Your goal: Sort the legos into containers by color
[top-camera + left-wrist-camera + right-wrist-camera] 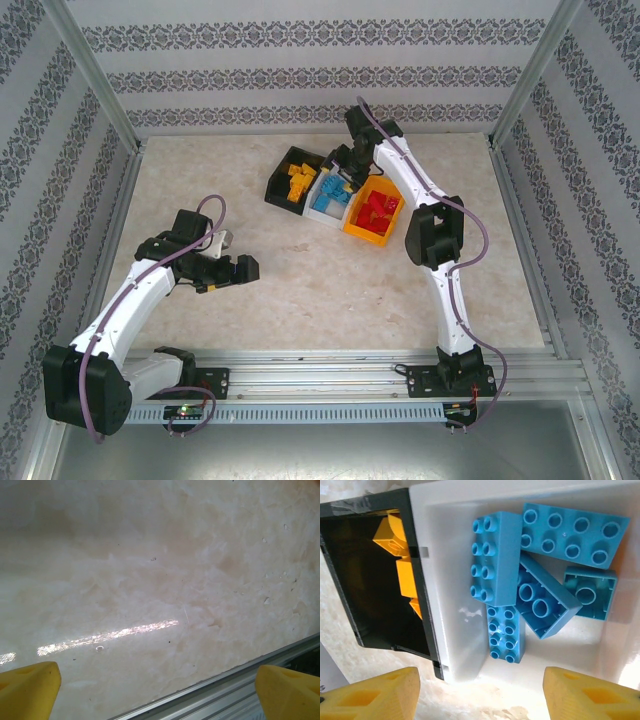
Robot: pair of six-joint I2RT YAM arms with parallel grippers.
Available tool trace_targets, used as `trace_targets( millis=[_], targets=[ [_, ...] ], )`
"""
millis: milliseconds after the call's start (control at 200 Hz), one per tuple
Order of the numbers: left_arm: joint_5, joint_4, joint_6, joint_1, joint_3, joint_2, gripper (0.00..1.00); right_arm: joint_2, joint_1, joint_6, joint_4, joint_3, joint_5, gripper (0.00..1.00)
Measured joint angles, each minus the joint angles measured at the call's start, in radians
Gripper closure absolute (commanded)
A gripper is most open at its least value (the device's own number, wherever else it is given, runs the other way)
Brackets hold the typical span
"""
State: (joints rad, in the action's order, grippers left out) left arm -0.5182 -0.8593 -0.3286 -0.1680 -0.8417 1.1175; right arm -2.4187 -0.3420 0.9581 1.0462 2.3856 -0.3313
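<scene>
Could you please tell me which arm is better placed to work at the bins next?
The right. The right gripper hangs open directly over the white bin with the blue bricks. The left gripper, open too, sits over the table, well apart from that bin.

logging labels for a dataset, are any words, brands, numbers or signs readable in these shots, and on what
No readable text in any view.
black bin, white bin, orange bin: no label or print visible.
blue bricks: no lettering can be made out on the studs; if there is any, it is too blurred to read.
</scene>
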Motion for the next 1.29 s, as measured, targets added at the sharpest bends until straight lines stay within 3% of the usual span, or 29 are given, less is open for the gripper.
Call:
trace_targets(
  millis=[410,654,904,979,1029,1059,1294],
  targets=[
    [0.000,0.000,0.000,0.000,0.000,0.000,0.00,0.008,0.000,-0.012,0.000,-0.049,0.000,0.30],
    [-0.004,0.000,0.000,0.000,0.000,0.000,0.00,0.119,-0.017,-0.048,0.026,-0.147,0.004,0.29],
    [-0.010,0.000,0.000,0.000,0.000,0.000,0.00,0.443,-0.067,-0.140,0.036,-0.457,0.035,0.29],
    [-0.013,0.000,0.000,0.000,0.000,0.000,0.00,0.567,-0.059,-0.181,0.029,-0.564,0.043,0.22],
    [-0.012,0.000,0.000,0.000,0.000,0.000,0.00,0.658,-0.038,-0.202,0.021,-0.640,0.050,0.14],
    [-0.012,0.000,0.000,0.000,0.000,0.000,0.00,0.711,-0.022,-0.220,0.017,-0.684,0.053,0.03],
    [0.016,0.019,-0.038,0.000,0.000,0.000,0.00,1.112,0.131,-0.410,-0.137,-1.055,0.130,0.02]
  ],
)
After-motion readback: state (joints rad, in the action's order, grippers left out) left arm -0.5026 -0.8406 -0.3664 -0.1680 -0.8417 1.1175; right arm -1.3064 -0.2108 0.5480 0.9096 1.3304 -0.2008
